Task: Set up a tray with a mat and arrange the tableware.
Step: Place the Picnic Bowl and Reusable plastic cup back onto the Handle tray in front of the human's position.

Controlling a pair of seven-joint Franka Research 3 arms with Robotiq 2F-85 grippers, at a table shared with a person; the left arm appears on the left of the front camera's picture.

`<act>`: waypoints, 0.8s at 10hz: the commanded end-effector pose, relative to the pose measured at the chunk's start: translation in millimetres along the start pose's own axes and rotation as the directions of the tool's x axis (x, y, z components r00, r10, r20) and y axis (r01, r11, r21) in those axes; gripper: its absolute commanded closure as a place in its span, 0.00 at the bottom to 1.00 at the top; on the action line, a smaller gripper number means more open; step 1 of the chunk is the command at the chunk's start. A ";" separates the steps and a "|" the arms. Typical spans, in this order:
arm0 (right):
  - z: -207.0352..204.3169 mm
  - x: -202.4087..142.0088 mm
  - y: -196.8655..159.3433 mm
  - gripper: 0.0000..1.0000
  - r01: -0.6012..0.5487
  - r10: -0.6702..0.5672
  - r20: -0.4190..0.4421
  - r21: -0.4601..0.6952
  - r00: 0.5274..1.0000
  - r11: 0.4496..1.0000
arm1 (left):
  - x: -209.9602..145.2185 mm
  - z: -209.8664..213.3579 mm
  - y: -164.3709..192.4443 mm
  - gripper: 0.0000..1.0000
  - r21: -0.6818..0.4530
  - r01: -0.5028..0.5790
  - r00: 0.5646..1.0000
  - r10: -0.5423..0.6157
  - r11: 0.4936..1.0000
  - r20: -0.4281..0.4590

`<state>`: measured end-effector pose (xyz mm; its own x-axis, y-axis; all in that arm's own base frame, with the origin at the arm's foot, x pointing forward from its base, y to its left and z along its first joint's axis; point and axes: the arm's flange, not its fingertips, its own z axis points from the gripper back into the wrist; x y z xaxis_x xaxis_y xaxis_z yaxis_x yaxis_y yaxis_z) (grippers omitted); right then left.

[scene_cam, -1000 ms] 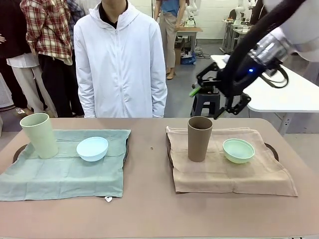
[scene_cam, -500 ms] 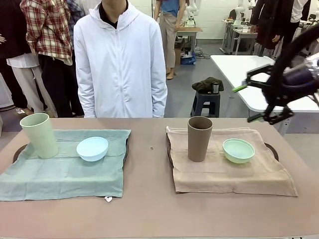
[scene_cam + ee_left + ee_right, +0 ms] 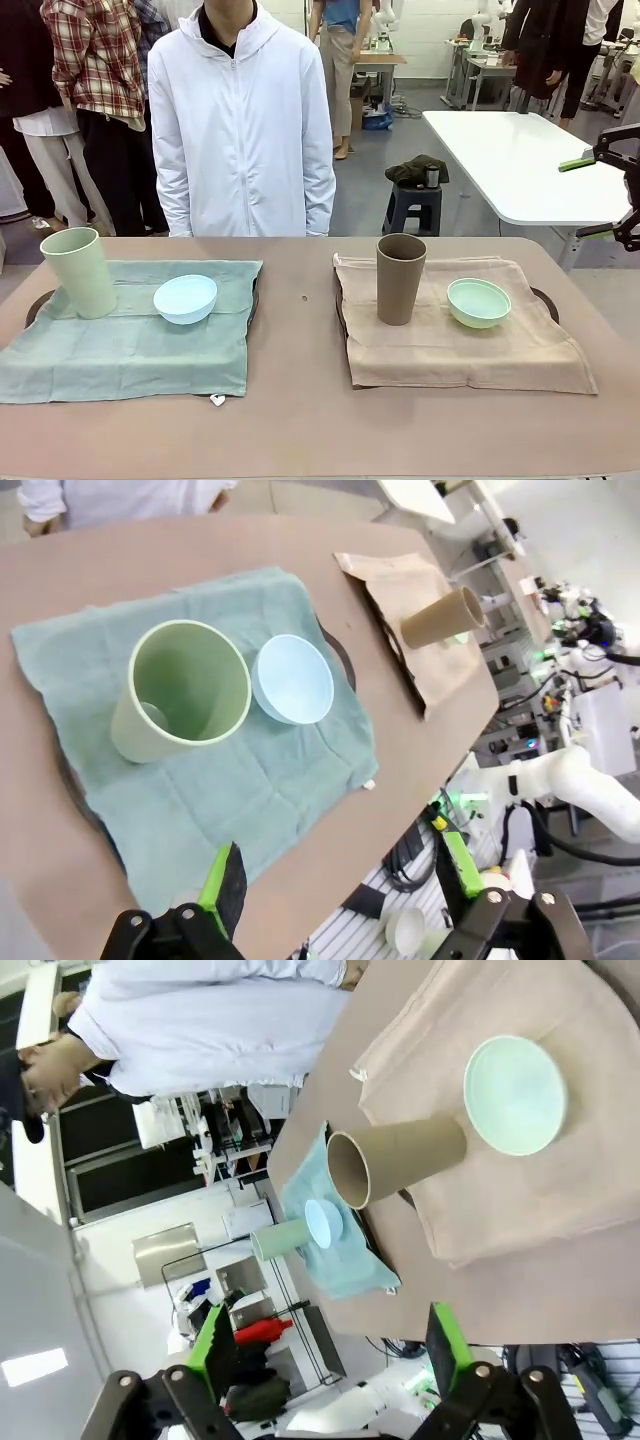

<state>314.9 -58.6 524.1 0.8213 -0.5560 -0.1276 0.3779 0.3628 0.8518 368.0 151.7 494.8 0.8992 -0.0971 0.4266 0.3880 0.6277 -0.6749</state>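
The robot's claws are black metal linkages with bright green pads on the fingertips. The right claw (image 3: 612,195) is a dark skeletal frame, and the left claw (image 3: 340,885) has round silver screws at its finger joints. The person (image 3: 240,120) across from it wears a white zip-up hooded jacket over a dark collar.

A robotics lab: white worktables (image 3: 515,160), a stool (image 3: 413,203), bystanders (image 3: 85,110), more equipment benches (image 3: 475,60) behind.

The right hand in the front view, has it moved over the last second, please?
Yes. The right hand has drawn back rightward, from above the tall brown plastic tumbler to the picture's edge.
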 end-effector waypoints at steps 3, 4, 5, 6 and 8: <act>-5.9 -3.3 2.5 0.00 -0.010 0.010 -0.018 -0.011 1.000 1.000 | -2.8 -15.7 -18.2 0.00 0.034 -0.041 0.999 0.041 0.999 0.020; -15.3 9.6 6.0 0.00 -0.040 0.037 -0.058 -0.052 0.998 0.998 | -5.4 -19.2 -19.7 0.00 0.023 -0.044 0.999 0.044 0.999 0.010; -8.6 23.9 -1.0 0.00 -0.162 0.144 -0.138 -0.131 0.980 0.978 | -7.9 -22.1 -19.2 0.00 0.010 -0.052 0.999 0.052 0.999 0.000; 0.5 41.2 -12.5 0.00 -0.175 0.149 -0.154 -0.179 0.977 0.968 | -7.2 -22.1 -19.2 0.00 0.014 -0.058 0.998 0.058 0.998 -0.002; 15.7 66.5 -39.0 0.00 -0.172 0.143 -0.179 -0.156 0.973 0.973 | -9.3 -28.5 -21.5 0.00 0.012 -0.067 0.998 0.067 0.998 0.017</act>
<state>340.9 -99.6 492.0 0.9159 -0.3900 -0.0949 0.3233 0.5765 0.7504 359.3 125.7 487.2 0.9186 -0.0767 0.3877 0.3432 0.6412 -0.6864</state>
